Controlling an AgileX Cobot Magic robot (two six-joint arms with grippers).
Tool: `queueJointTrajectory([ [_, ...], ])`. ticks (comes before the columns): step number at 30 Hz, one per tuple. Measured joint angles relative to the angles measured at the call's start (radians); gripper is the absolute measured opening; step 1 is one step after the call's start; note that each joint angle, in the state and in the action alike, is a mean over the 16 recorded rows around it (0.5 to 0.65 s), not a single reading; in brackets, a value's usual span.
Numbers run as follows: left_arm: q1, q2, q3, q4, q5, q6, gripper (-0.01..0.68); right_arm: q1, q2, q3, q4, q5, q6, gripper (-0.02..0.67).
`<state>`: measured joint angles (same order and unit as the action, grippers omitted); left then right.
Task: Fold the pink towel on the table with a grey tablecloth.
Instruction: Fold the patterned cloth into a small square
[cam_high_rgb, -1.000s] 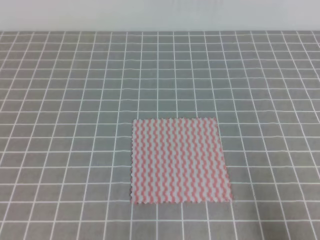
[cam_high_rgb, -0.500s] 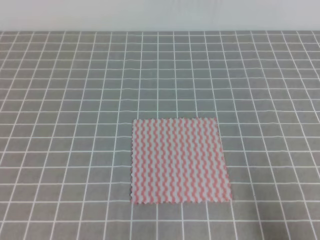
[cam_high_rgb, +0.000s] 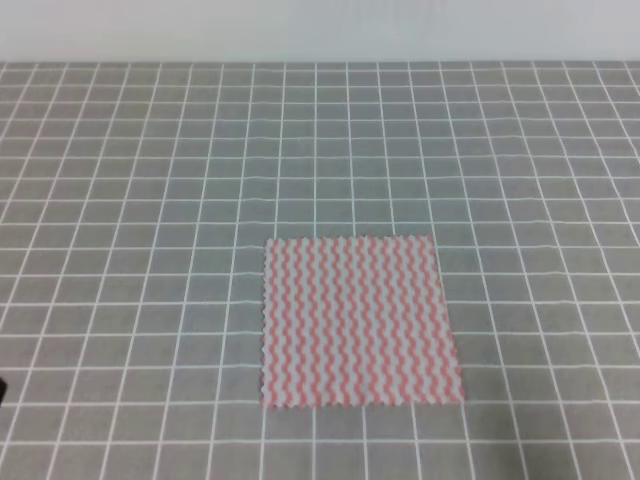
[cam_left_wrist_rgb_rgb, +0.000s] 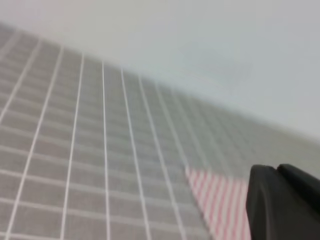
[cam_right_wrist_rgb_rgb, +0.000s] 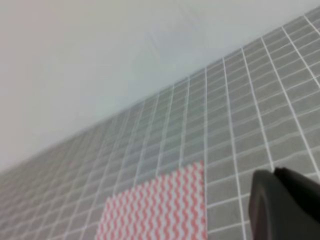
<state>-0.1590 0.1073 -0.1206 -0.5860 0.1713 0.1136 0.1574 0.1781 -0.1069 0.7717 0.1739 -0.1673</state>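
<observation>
The pink towel (cam_high_rgb: 360, 320) lies flat and unfolded on the table with a grey tablecloth (cam_high_rgb: 150, 200), slightly right of centre and towards the front. The left wrist view catches its far corner (cam_left_wrist_rgb_rgb: 220, 205), and the right wrist view shows its upper part (cam_right_wrist_rgb_rgb: 160, 210). Of my left gripper I see only a black finger (cam_left_wrist_rgb_rgb: 280, 205) at the lower right, well off the towel. My right gripper likewise shows only a black finger (cam_right_wrist_rgb_rgb: 282, 205), to the right of the towel. Neither touches the cloth. Whether the jaws are open is hidden.
A pale wall (cam_high_rgb: 320, 30) runs behind the table's far edge. A small dark sliver (cam_high_rgb: 2, 390) pokes in at the left edge of the high view. The white-lined grey cloth reaches out on every side of the towel.
A small dark sliver has appeared at the left edge of the high view. The towel has not moved.
</observation>
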Motion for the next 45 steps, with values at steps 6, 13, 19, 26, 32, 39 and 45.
queueJointTrajectory([
  [6, 0.0, 0.169, -0.12, 0.012, 0.122, 0.062, -0.001, 0.0, 0.167, -0.114, -0.069, 0.103, -0.001, -0.016],
  [13, 0.0, 0.404, -0.239, -0.012, 0.233, 0.185, -0.001, 0.0, 0.331, -0.229, -0.138, 0.239, 0.0, -0.016],
  [19, 0.0, 0.586, -0.291, -0.142, 0.31, 0.395, 0.0, 0.001, 0.449, -0.293, -0.147, 0.33, -0.007, -0.016],
  [26, -0.002, 0.76, -0.303, -0.412, 0.352, 0.725, 0.0, 0.016, 0.579, -0.363, -0.129, 0.392, -0.029, -0.016],
  [32, -0.042, 0.878, -0.331, -0.615, 0.359, 0.931, 0.0, 0.109, 0.703, -0.44, -0.119, 0.39, -0.041, -0.016],
  [39, -0.162, 0.982, -0.402, -0.705, 0.316, 1.029, 0.0, 0.277, 0.874, -0.531, -0.16, 0.341, 0.01, -0.016],
  [45, -0.263, 1.032, -0.455, -0.704, 0.273, 1.038, 0.0, 0.379, 1.022, -0.582, -0.232, 0.307, 0.087, -0.009],
])
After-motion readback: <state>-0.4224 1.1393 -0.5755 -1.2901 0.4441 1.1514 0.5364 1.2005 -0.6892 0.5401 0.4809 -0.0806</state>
